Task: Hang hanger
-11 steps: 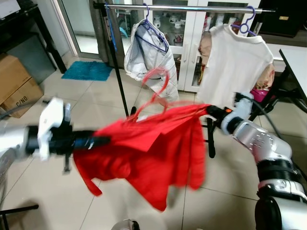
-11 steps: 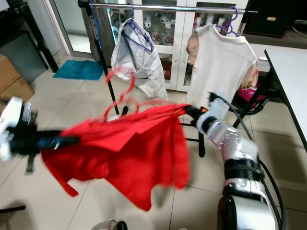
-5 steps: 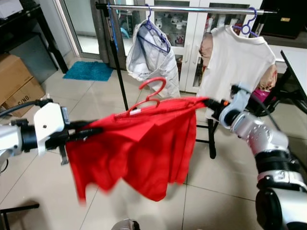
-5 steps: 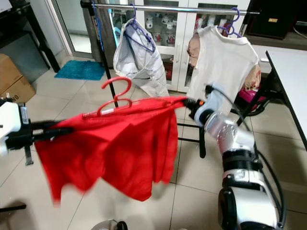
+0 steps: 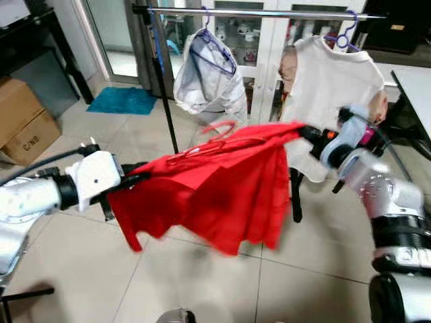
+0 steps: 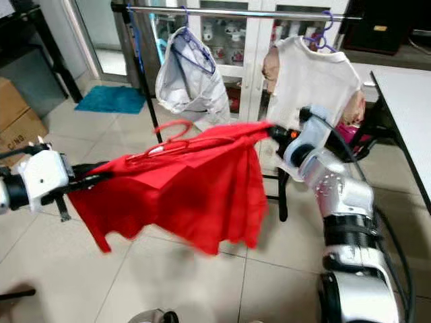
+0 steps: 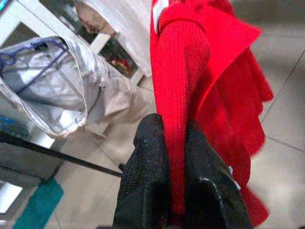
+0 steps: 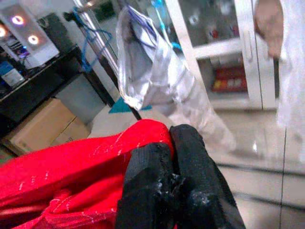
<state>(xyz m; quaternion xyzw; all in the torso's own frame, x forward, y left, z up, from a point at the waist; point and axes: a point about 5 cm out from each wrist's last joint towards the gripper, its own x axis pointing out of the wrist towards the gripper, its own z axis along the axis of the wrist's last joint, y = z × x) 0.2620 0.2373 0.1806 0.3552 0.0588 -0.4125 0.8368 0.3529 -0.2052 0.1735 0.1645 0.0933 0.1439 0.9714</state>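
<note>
Nearest the robot, a red shirt (image 5: 215, 195) is hanging stretched between the two arms, well above the tiled floor (image 5: 135, 282). The left pincer (image 7: 176, 157) is clamping one shoulder fold of the cloth between its black fingers (image 7: 147, 162), and the right pincer (image 8: 171, 157) is pinching the other shoulder, fingers pressed together on the fabric. A single red hanger (image 5: 215, 134) is sitting inside the shirt, its hook poking up from the neckline well below the rail.

The cloth is looking soft, light and limp, sagging freely in the middle, so it is probably swinging with any quick move. The hanger is likely stiff plastic, and the hold at both shoulders seems right for keeping it level while the hook is being lifted.

Further off, one metal rail (image 5: 269, 11) is carrying two garments: a pale grey one (image 5: 209, 81) on a blue hanger and a white shirt (image 5: 330, 87) on a second blue hanger (image 5: 347, 30). The gap between them is looking like the place for the hook.
</note>
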